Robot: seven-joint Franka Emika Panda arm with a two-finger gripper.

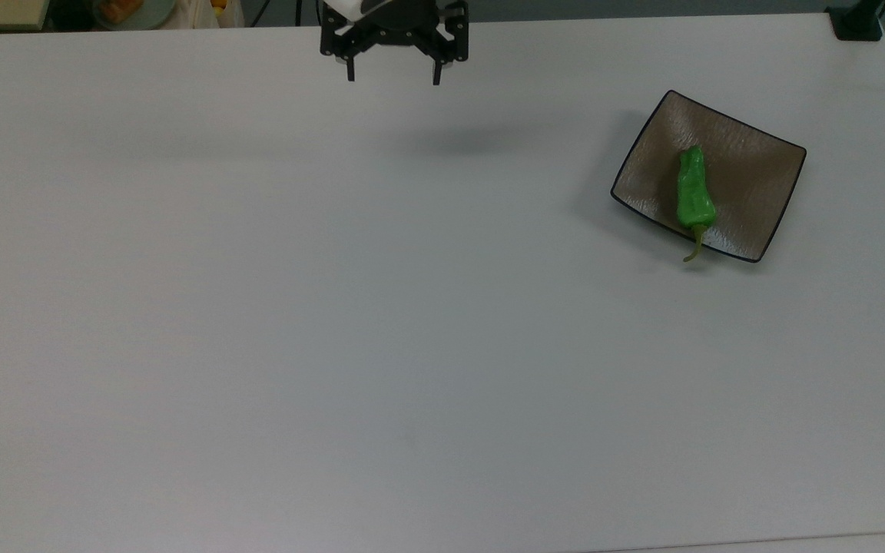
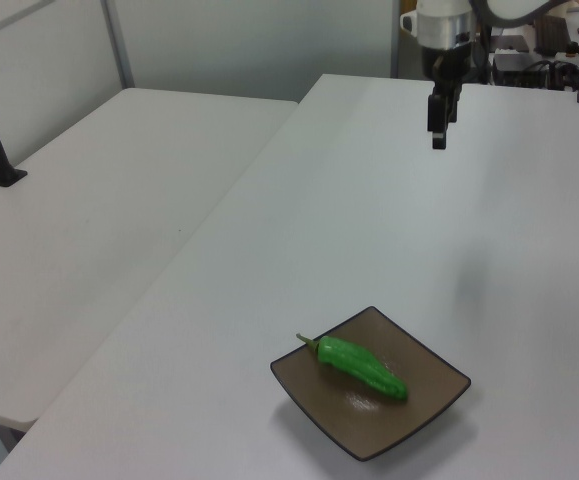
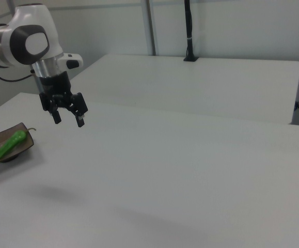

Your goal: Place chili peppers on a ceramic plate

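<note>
The pepper (image 1: 694, 193) is seen lying on the plate (image 1: 757, 177), its stem (image 1: 694, 250) reaching over the rim nearest the top view's bottom edge. The plate is set on the white table (image 1: 335, 307), toward the top view's right. The gripper (image 1: 392, 77) is held above the table at the top view's upper edge, well apart from the plate, with its fingers (image 3: 79, 120) spread and nothing between them.
</note>
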